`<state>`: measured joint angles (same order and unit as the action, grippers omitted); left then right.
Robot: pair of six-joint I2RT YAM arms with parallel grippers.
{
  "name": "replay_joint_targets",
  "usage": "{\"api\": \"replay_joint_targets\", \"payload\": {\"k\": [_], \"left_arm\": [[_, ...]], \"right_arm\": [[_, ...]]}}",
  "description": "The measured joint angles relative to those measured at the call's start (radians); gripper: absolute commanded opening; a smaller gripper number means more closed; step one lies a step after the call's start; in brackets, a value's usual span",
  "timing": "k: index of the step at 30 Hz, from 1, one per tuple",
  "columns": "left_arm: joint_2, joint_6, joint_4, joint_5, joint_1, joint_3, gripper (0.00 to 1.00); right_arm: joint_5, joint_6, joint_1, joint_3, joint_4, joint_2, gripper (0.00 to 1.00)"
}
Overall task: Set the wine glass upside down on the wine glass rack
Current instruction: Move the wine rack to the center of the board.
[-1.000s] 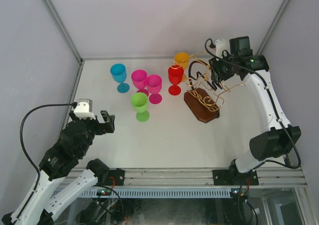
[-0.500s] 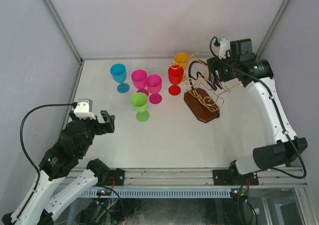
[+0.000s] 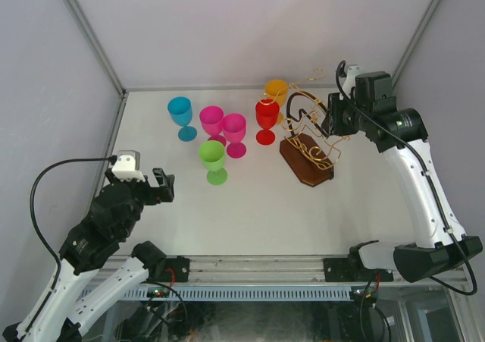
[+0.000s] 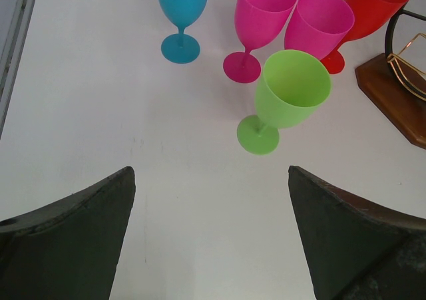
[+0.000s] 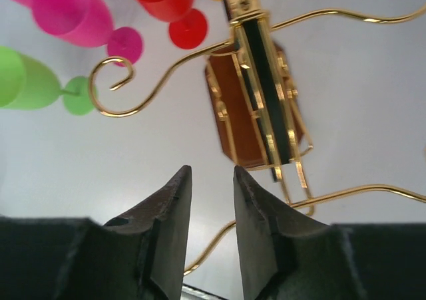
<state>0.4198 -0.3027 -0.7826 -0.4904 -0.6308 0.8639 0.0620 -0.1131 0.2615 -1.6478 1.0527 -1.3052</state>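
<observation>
Top view: the gold wire wine glass rack (image 3: 309,126), with scroll arms, a black centre loop and a dark brown wooden base (image 3: 307,169), stands on the white table (image 3: 250,213) at about 3 o'clock from the table's centre.

6 plastic wine glasses stand upright on the table, all on the rack's 9 o'clock side. The red wine glass (image 3: 267,116) is just beside the rack. The orange wine glass (image 3: 276,90) is at the red one's 12 o'clock, partly behind wire. The pink wine glass (image 3: 234,128) and magenta wine glass (image 3: 211,119) are close together. The green wine glass (image 3: 212,155) is at their 6 o'clock, and the blue wine glass (image 3: 180,113) is farthest out at 9 o'clock.

The right gripper (image 3: 330,127) hovers at the rack's 3 o'clock side among the wire arms. In the wrist view its jaws are narrow, with a thin gap and nothing between them. We cannot tell if it touches the wire.

The left gripper (image 3: 168,185) sits near the table's 8 o'clock edge. Its jaws are wide and hold nothing, and the green glass is at its 3 o'clock, well apart.
</observation>
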Motion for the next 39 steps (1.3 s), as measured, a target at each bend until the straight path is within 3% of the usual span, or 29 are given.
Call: {"api": "replay_joint_targets", "payload": {"k": [6, 13, 39], "left_arm": [[0.000, 0.000, 0.000, 0.000, 0.000, 0.000, 1.00], [0.000, 0.000, 0.000, 0.000, 0.000, 0.000, 1.00], [0.000, 0.000, 0.000, -0.001, 0.000, 0.000, 1.00]], "right_arm": [[0.103, -0.034, 0.003, 0.039, -0.019, -0.003, 0.18], [0.122, -0.049, -0.013, 0.094, -0.029, -0.039, 0.05], [-0.067, -0.031, -0.119, 0.076, -0.001, -0.127, 0.04]]}}
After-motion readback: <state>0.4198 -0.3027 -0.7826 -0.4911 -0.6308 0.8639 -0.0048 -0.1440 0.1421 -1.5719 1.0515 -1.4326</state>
